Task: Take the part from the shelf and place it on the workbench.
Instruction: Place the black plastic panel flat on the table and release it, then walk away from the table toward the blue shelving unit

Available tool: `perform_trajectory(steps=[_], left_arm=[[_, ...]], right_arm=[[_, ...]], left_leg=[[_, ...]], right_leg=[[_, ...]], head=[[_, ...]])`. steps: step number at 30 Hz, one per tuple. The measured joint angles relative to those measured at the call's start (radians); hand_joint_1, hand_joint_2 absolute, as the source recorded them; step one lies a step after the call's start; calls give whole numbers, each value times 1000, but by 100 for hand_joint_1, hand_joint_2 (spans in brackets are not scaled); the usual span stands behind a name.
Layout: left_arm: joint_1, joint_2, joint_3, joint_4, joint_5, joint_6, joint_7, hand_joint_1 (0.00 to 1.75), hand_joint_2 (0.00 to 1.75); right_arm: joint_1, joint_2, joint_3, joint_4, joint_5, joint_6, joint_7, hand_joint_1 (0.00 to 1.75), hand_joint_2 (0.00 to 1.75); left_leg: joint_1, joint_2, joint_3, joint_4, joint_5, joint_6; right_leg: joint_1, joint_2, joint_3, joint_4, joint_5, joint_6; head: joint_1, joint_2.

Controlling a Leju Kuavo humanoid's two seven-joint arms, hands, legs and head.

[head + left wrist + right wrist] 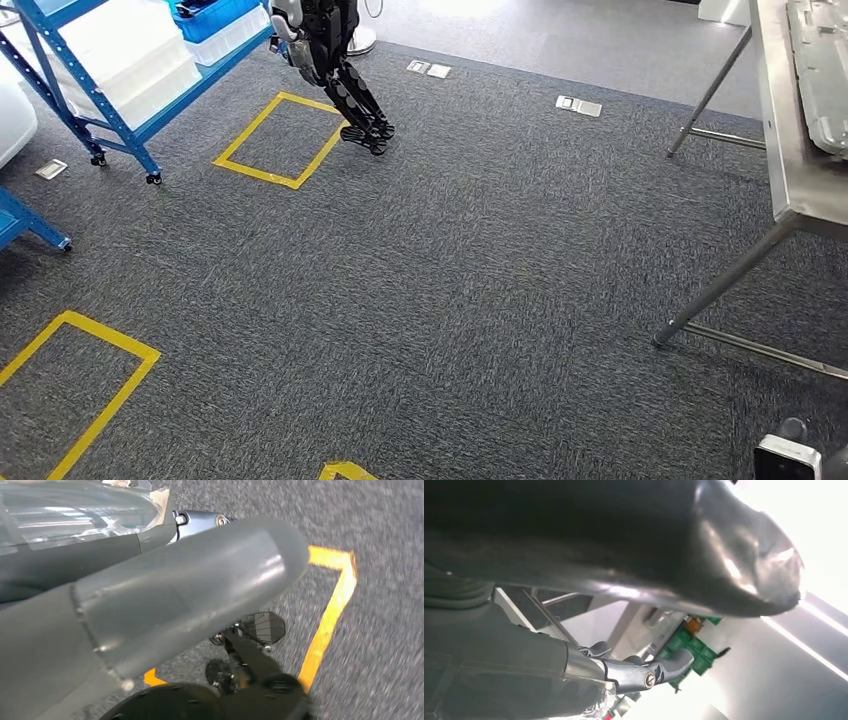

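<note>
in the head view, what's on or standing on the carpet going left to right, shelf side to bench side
Blue shelf rack → yellow taped square → another robot's dark legs → pair of floor plates → single floor plate → metal workbench.

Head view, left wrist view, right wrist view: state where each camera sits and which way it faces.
Head view: high on the body, facing forward and down at carpet, a blue shelf, the workbench and another robot.
Left wrist view: behind the left hand, facing down at carpet and yellow tape.
Right wrist view: behind the right hand, facing upward.
Shared: head and left wrist views show yellow-taped carpet.
</note>
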Motion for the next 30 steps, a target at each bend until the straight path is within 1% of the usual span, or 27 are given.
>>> perform_trajectory(steps=[1, 2, 4, 5, 6, 8, 9, 10, 11, 12, 13, 14, 15, 16, 17, 19, 20, 21, 22, 23, 24, 25, 26, 27, 28, 29, 30], left_arm=[[-1, 7, 1, 0, 5, 0, -1, 0, 0], [-2, 13, 3, 0, 10, 0, 0, 0, 0], [1, 20, 8, 1, 26, 0, 12, 0, 0], [3, 22, 12, 2, 34, 10, 18, 0, 0], [3, 22, 17, 3, 40, 29, 21, 0, 0], [1, 21, 24, 4, 43, 83, 5, 0, 0], [1, 20, 26, 4, 40, 109, -14, 0, 0], [1, 20, 27, 4, 39, 124, -34, 0, 0], [2, 19, 28, 4, 40, 121, -52, 0, 0], [3, 19, 29, 4, 42, 102, -65, 0, 0], [4, 20, 30, 4, 47, 70, -69, 0, 0], [4, 21, 31, 4, 52, 35, -65, 0, 0], [4, 22, 32, 4, 56, 6, -56, 0, 0], [4, 21, 34, 4, 60, -13, -46, 0, 0], [4, 21, 36, 4, 66, -27, -33, 0, 0], [6, 18, 42, 5, 73, -43, -12, 0, 0], [8, 17, 45, 5, 75, -51, 0, 0, 0], [8, 17, 46, 6, 75, -58, 11, 0, 0], [7, 16, 46, 6, 73, -63, 21, 0, 0], [5, 16, 46, 6, 70, -65, 27, 0, 0], [1, 15, 46, 6, 67, -63, 32, 0, 0], [-2, 14, 46, 6, 64, -60, 35, 0, 0], [-4, 14, 46, 6, 62, -57, 38, 0, 0], [-4, 14, 46, 6, 61, -55, 42, 0, 0], [-5, 14, 45, 6, 60, -54, 45, 0, 0], [-5, 15, 45, 6, 58, -53, 47, 0, 0], [-7, 16, 45, 6, 55, -51, 49, 0, 0]], right_arm=[[2, -5, -6, 0, -3, -1, -2, 0, 0], [3, -11, -10, 0, -5, -3, -4, 0, 0], [2, -20, -12, 0, -6, -8, -5, 0, 0], [0, -25, -11, 1, -3, -11, -3, 0, 0], [-2, -30, -11, 1, 2, -15, 2, 0, 0], [-2, -36, -14, 2, 17, -21, 18, 0, 0], [1, -37, -19, 2, 25, -23, 26, 0, 0], [5, -37, -27, 1, 31, -23, 32, 0, 0], [11, -36, -36, -3, 37, -23, 36, 0, 0], [18, -35, -49, -9, 42, -21, 37, 0, 0], [26, -34, -63, -16, 47, -18, 38, 0, 0], [31, -33, -77, -24, 51, -14, 38, 0, 0], [35, -31, -89, -30, 54, -9, 37, 0, 0], [39, -29, -98, -35, 57, -4, 37, 0, 0], [43, -26, -105, -39, 62, -1, 38, 0, 0], [52, -15, -114, -50, 73, 5, 39, 0, 0], [56, -9, -117, -57, 80, 8, 40, 0, 0], [60, -2, -119, -65, 86, 10, 41, 0, 0], [66, 4, -121, -71, 90, 12, 41, 0, 0], [72, 9, -123, -75, 93, 13, 41, 0, 0], [77, 14, -124, -77, 94, 13, 41, 0, 0], [80, 19, -125, -78, 94, 13, 41, 0, 0], [82, 23, -126, -79, 94, 13, 41, 0, 0], [83, 27, -127, -80, 94, 12, 41, 0, 0], [86, 30, -127, -82, 94, 12, 41, 0, 0], [89, 32, -128, -86, 93, 11, 41, 0, 0], [92, 33, -129, -88, 92, 11, 40, 0, 0]], left_leg=[[-5, 12, 17, -33, 6, 4], [-11, 14, 21, -45, 3, 6], [-11, -10, 24, -57, 9, 13], [-8, -22, 30, -66, 14, 17], [-4, -32, 35, -76, 21, 23], [1, -56, 38, -84, 28, 30], [1, -71, 37, -84, 30, 32], [2, -87, 37, -84, 30, 31], [3, -103, 37, -83, 31, 30], [4, -119, 37, -81, 31, 28], [7, -135, 37, -78, 30, 24], [9, -149, 36, -74, 29, 18], [9, -163, 33, -67, 26, 10], [8, -173, 30, -62, 24, 3], [6, -182, 26, -59, 23, -2], [7, -197, 22, -60, 26, -8], [9, -188, 18, -54, 22, -10], [10, -164, 8, -33, 8, -13], [10, -132, -10, 7, -17, -16], [8, -96, -38, 66, -50, -17], [8, -72, -71, 135, -82, -18], [9, -62, -99, 193, -105, -17], [8, -57, -114, 224, -110, -13], [7, -55, -108, 218, -98, -8], [4, -50, -82, 173, -70, 0], [-2, -31, -44, 105, -38, 11], [-11, -3, -8, 39, -18, 21]], right_leg=[[2, -8, 2, 0, -3, 3], [4, -16, 4, -1, -4, 8], [5, -31, 8, -3, -8, 17], [4, -19, 7, 6, -15, 20], [3, 4, -2, 31, -30, 22], [-2, 64, -54, 140, -80, 18], [-5, 79, -86, 204, -104, 18], [-8, 85, -110, 250, -118, 21], [-11, 87, -119, 264, -115, 29], [-16, 90, -108, 237, -97, 40], [-23, 98, -82, 178, -67, 54], [-30, 117, -51, 112, -39, 67], [-33, 134, -28, 55, -16, 72], [-34, 147, -15, 21, -4, 69], [-32, 151, -12, 11, -1, 60], [-29, 132, -10, 10, 2, 41], [-30, 123, -7, 10, 5, 34], [-30, 112, -5, 10, 6, 27], [-28, 102, -5, 9, 7, 21], [-24, 90, -5, 9, 8, 17], [-20, 77, -7, 9, 7, 13], [-16, 64, -8, 9, 6, 11], [-12, 50, -8, 9, 4, 8], [-9, 37, -6, 9, 2, 6], [-6, 24, -3, 9, 0, 3], [-4, 12, 1, 9, -2, 0], [0, 0, 3, 9, -6, -1]], head=[[0, 0], [0, 0], [0, 0], [1, 0], [1, 0], [5, 0], [7, 0], [8, 0], [8, 0], [8, 0], [7, 0], [8, 0], [10, 0], [10, 0], [11, 0], [10, 0], [10, 0], [7, 0], [5, 0], [2, 0], [0, 0], [0, 0], [0, 0], [-1, 0], [0, 0], [0, 0], [0, 0]])
